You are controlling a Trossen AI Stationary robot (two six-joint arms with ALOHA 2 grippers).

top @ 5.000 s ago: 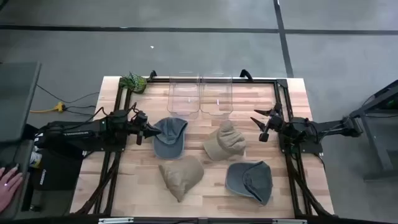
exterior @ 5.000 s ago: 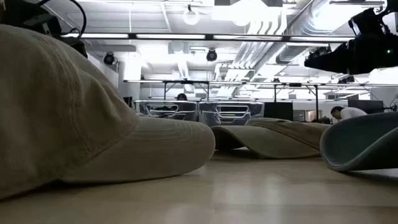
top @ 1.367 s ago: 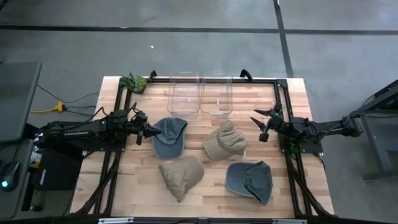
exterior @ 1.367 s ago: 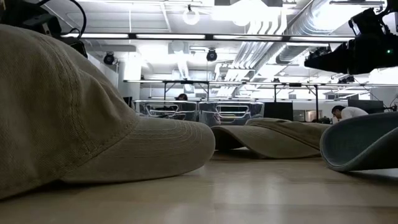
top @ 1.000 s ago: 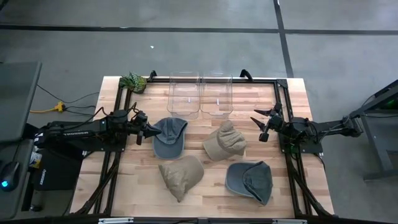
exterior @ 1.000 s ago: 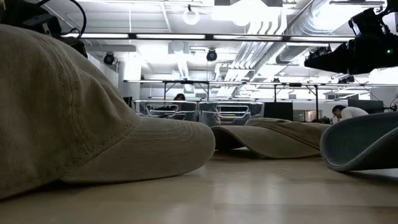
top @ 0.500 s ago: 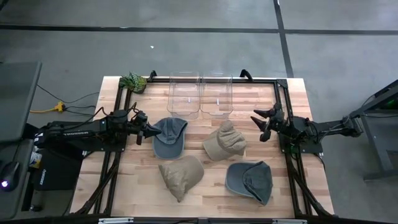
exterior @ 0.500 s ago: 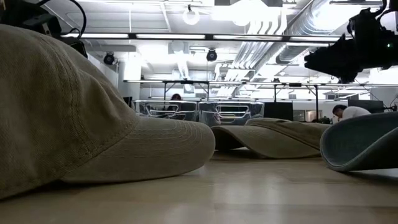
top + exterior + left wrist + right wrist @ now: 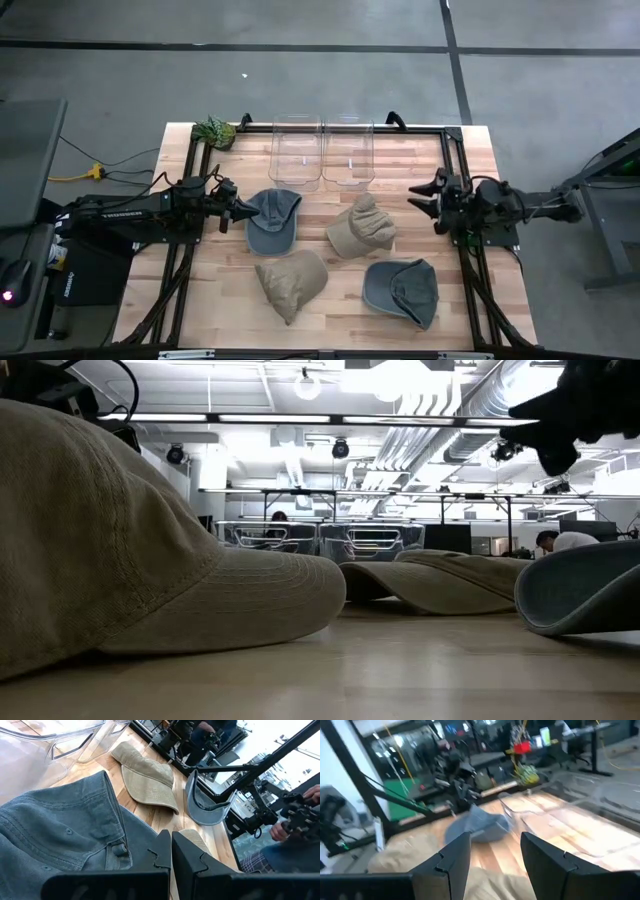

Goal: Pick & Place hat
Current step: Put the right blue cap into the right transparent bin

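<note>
Presently, the right gripper (image 9: 432, 204) is seen with its jaws apart and nothing between them, raised above the right edge of the light wooden slatted table (image 9: 220, 300); compared with half a second earlier, it has been turned and drawn slightly outward, which is judged to be a drawing back from the hats. The nearest candidate, a crumpled tan fabric cap (image 9: 361, 227), lies just beside it, untouched. The left gripper (image 9: 240, 212) is held with its jaws together, empty, above the edge of the blue-grey cap (image 9: 272, 218). Two clear plastic bins (image 9: 322, 152) stand empty at the far edge. No hat has yet been placed.
</note>
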